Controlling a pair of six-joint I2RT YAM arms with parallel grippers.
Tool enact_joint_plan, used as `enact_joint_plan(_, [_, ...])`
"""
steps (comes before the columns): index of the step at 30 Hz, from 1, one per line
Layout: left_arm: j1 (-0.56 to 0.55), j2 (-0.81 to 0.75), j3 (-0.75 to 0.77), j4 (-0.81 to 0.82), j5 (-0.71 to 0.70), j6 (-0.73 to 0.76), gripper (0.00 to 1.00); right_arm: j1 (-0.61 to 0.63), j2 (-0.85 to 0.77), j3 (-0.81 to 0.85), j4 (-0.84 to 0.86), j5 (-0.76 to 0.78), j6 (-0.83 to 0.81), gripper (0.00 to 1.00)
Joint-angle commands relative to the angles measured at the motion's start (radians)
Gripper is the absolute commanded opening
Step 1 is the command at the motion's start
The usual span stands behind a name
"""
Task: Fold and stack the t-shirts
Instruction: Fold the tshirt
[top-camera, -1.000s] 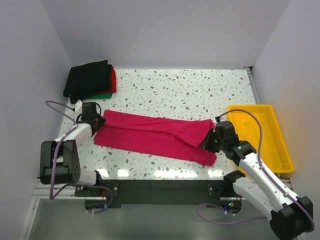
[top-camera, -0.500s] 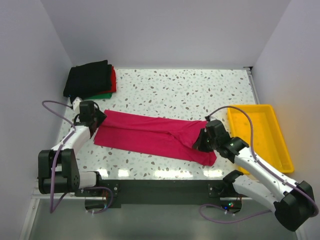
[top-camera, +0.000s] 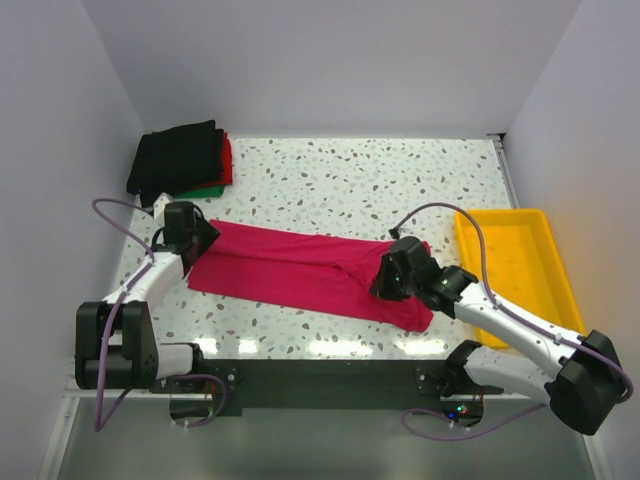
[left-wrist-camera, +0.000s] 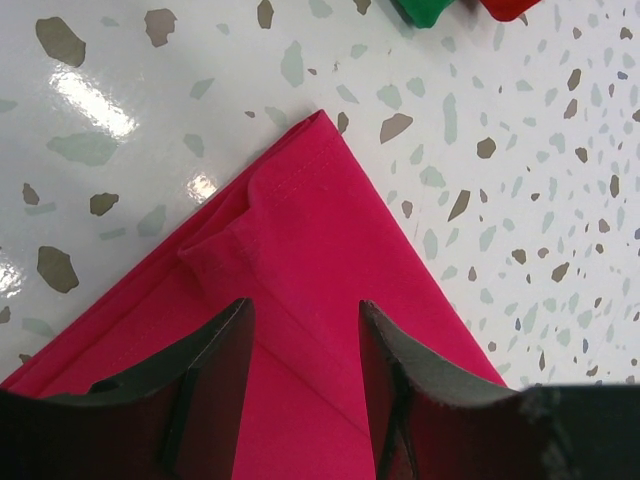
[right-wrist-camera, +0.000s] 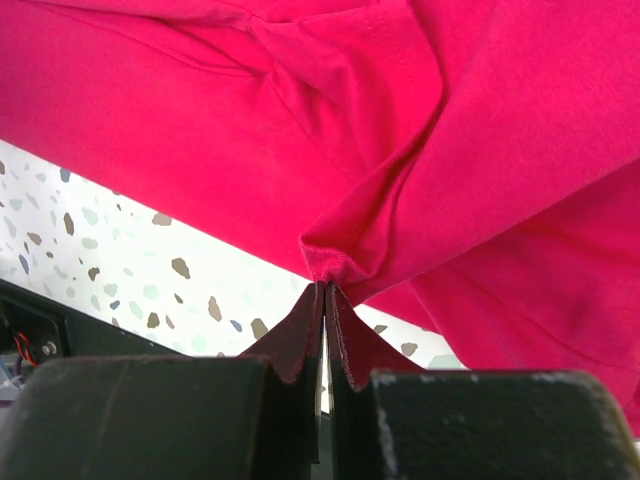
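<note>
From above, the pink t-shirt (top-camera: 300, 272) was seen stretched across the table (top-camera: 400, 180), the folded stack (top-camera: 182, 160) lying at the far-left corner. At the left wrist, the left gripper (left-wrist-camera: 300, 380) was partly open over the shirt's corner. At the right wrist, the right gripper (right-wrist-camera: 325, 300) was pinched on its cloth.

The top camera is looking down from behind; both wrist cameras are peering closely. All are sharing the magenta t-shirt (top-camera: 290, 270).
</note>
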Motion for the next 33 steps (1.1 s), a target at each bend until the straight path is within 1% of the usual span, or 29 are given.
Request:
enact_joint_plan(1, [-0.009,-0.029,0.017,0.009,0.009,-0.007,0.51,0.034,0.023,0.06,0.047,0.044,0.02,0.03])
enact_joint_plan(10, [-0.01,-0.028,0.006,0.022,0.022,-0.001,0.51,0.084,0.09,0.107,0.061,0.074,0.023,0.03])
enact_joint_plan(18, [-0.01,-0.022,0.003,0.037,0.042,0.01,0.51,0.098,0.143,0.149,0.046,0.106,0.011,0.03])
enact_joint_plan(21, [-0.01,-0.017,0.006,0.043,0.06,0.016,0.51,0.098,0.133,0.112,0.037,0.118,0.017,0.03])
enact_joint_plan(22, [-0.036,-0.014,0.006,0.043,0.068,0.018,0.51,0.098,0.126,0.097,0.035,0.123,0.028,0.03])
enact_joint_plan(26, [-0.058,-0.006,-0.003,0.052,0.077,0.021,0.51,0.098,0.051,0.003,-0.017,0.159,0.057,0.04])
enact_joint_plan(27, [-0.061,-0.003,-0.003,0.055,0.081,0.021,0.51,0.098,0.037,-0.009,-0.034,0.167,0.061,0.08])
enact_joint_plan(29, [-0.07,0.007,-0.006,0.058,0.085,0.022,0.51,0.098,0.006,-0.036,-0.093,0.195,0.081,0.12])
enact_joint_plan(30, [-0.071,0.01,-0.006,0.061,0.092,0.022,0.51,0.098,-0.024,-0.043,-0.117,0.202,0.089,0.18])
enact_joint_plan(32, [-0.074,0.014,-0.005,0.061,0.095,0.026,0.51,0.096,-0.054,-0.049,-0.187,0.215,0.107,0.24])
enact_joint_plan(33, [-0.076,0.014,-0.005,0.063,0.095,0.027,0.51,0.098,-0.093,-0.047,-0.206,0.219,0.112,0.33])
